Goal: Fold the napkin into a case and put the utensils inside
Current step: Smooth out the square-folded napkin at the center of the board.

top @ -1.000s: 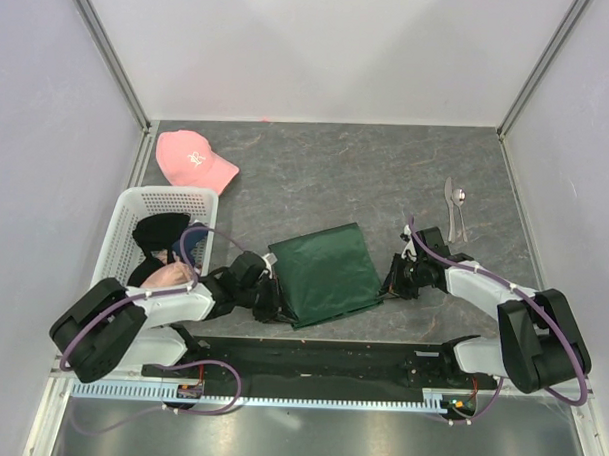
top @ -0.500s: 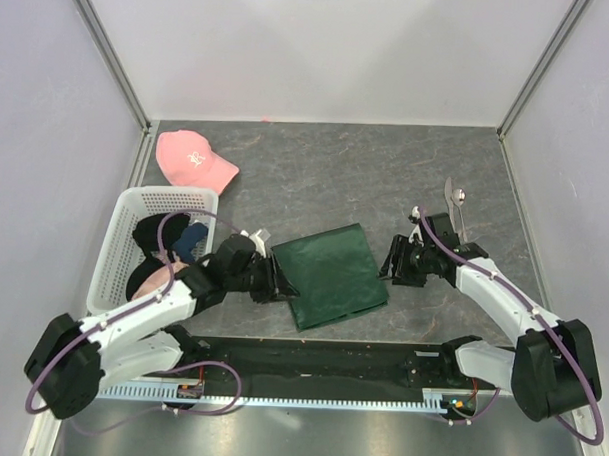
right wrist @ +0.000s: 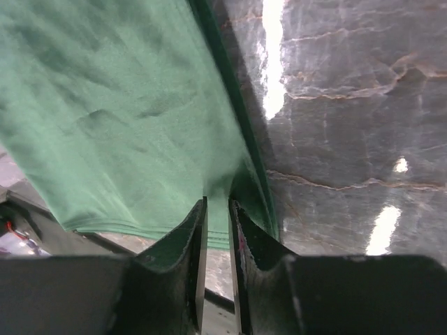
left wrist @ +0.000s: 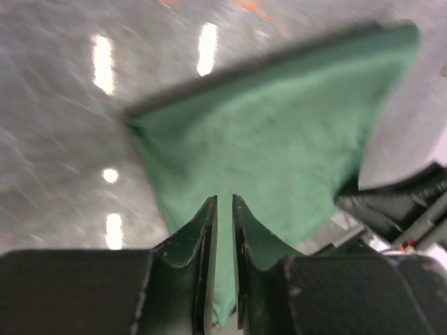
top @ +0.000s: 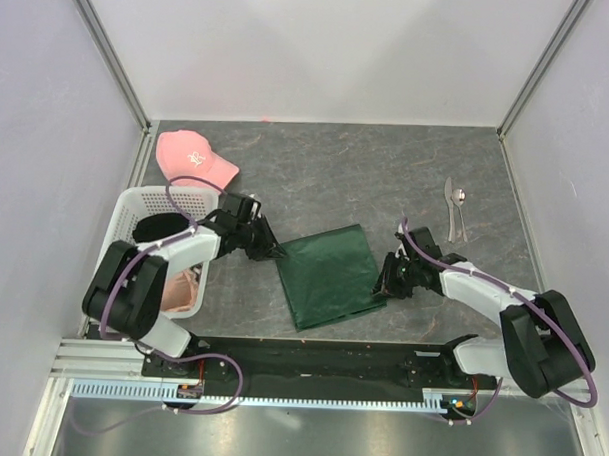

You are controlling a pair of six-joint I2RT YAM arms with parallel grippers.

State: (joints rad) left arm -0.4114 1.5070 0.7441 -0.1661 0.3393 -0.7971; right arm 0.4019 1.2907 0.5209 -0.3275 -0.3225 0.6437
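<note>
The dark green napkin (top: 328,274) lies folded, near the middle of the surface's (top: 367,170) near edge. The left gripper (top: 272,252) is above its far-left corner, jaws nearly together but empty. The right gripper (top: 386,286) is at its right edge, no cloth pinched between the fingertips. The utensils (top: 455,208) lie side by side near the right edge, well apart from the napkin.

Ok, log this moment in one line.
stage: folding | left fingers: empty above napkin far-left corner | right fingers: slightly open at right edge | utensils: untouched

A pink cap (top: 192,156) lies beyond a white basket (top: 123,224) holding dark clothing (top: 156,228).
</note>
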